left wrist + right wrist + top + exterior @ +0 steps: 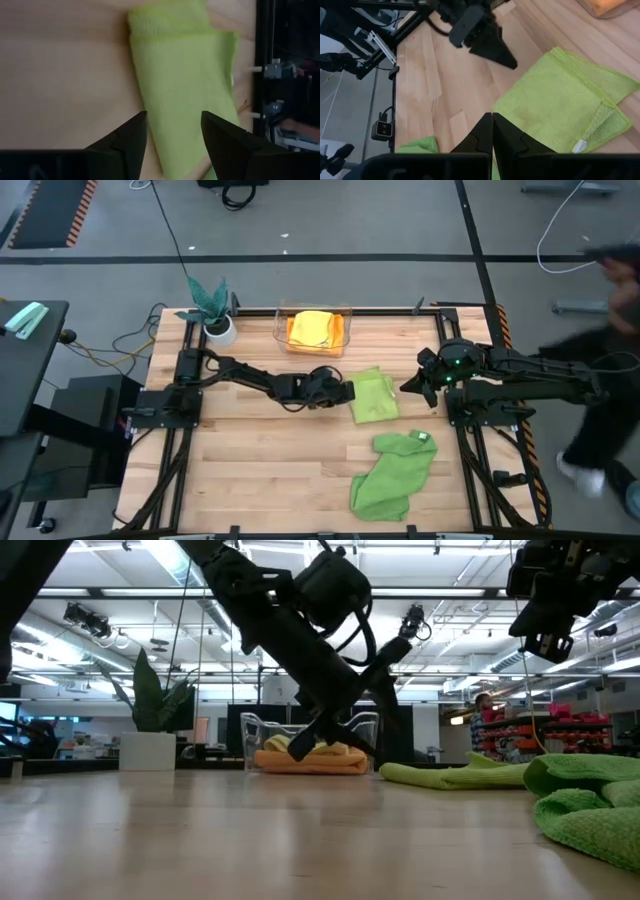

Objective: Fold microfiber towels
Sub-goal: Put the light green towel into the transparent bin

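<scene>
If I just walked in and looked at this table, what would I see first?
Probably the bright lime green towel lying folded in the middle of the wooden table, with the left gripper right at its edge, fingers open. Next, the bigger green towel crumpled nearer the front, and the clear box at the back holding a yellow towel on an orange one.

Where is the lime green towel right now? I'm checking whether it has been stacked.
In the high view the lime green towel lies folded mid-table, just beyond the open left gripper, between the clear bin and the crumpled mid-green towel.
</scene>
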Controlling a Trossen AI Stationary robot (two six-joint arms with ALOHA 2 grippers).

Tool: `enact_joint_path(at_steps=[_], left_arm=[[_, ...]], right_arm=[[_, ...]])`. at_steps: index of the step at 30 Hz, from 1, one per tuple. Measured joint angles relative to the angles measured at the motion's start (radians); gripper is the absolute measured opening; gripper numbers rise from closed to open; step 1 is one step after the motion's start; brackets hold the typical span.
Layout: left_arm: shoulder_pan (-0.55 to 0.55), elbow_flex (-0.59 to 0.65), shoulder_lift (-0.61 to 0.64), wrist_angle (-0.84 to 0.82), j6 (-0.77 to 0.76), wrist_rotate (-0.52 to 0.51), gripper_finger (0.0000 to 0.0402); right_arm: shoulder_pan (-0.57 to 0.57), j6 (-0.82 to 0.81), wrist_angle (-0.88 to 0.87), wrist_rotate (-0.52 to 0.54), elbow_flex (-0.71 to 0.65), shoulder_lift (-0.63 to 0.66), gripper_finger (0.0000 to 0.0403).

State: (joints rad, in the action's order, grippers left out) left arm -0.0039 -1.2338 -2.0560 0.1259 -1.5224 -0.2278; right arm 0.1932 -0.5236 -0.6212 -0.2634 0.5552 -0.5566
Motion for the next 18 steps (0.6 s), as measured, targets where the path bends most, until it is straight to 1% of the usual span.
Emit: enact_joint_path(at_steps=[4,10,11,18], left_arm=[[0.009,-0.001,-0.011,0.004,0.022,-0.003,0.0191],[-0.004,0.002,-0.043,0.005,-0.013,0.014,0.0184],[-0.008,-0.004,-0.054,0.024,-0.016,0.015,0.0184],[-0.013,-0.055,-0.095,0.019,-0.011,0.024,0.0194]], right_arm=[[0.000,0.000,-0.001,0.000,0.000,0.000,0.0011],[0.000,0.000,0.000,0.000,0.000,0.000,0.0013],[0.000,0.001,0.002,0.000,0.000,0.000,0.0012],[0.000,0.002,0.015,0.000,0.000,-0.006,0.0012]])
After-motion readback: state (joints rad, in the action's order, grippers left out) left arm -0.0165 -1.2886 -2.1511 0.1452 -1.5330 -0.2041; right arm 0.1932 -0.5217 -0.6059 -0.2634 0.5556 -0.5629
